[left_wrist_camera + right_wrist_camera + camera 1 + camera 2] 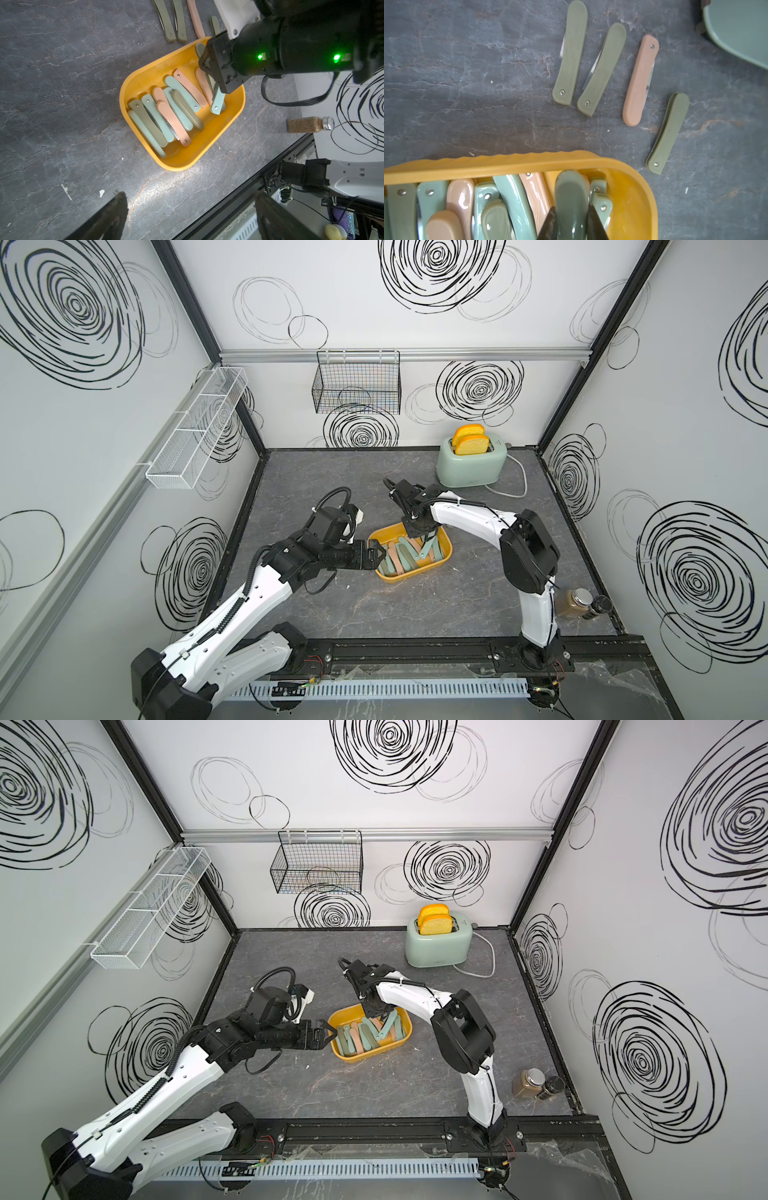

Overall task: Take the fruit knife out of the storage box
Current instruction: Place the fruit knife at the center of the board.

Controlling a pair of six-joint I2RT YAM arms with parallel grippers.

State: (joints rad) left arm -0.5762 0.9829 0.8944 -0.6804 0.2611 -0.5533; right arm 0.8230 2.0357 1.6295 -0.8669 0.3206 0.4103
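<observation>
The mustard-yellow storage box point(399, 577) point(361, 1057) sits mid-table with several folded fruit knives point(166, 112) in green, teal and pink lying inside. My right gripper point(428, 541) point(572, 224) reaches down into the box's right end. It is shut on one grey-green fruit knife point(571, 193) point(218, 101), which hangs tilted with its lower end inside the box. My left gripper point(380, 556) point(190, 195) is open and empty, held at the box's left end, apart from the rim point(180, 166).
Several folded knives point(602, 68) lie on the table just behind the box. A mint toaster point(471, 466) with bread slices stands at the back right, and two spice jars point(575, 603) at the front right. A black wire basket point(357, 383) and a white mesh rack point(195, 427) hang on the walls.
</observation>
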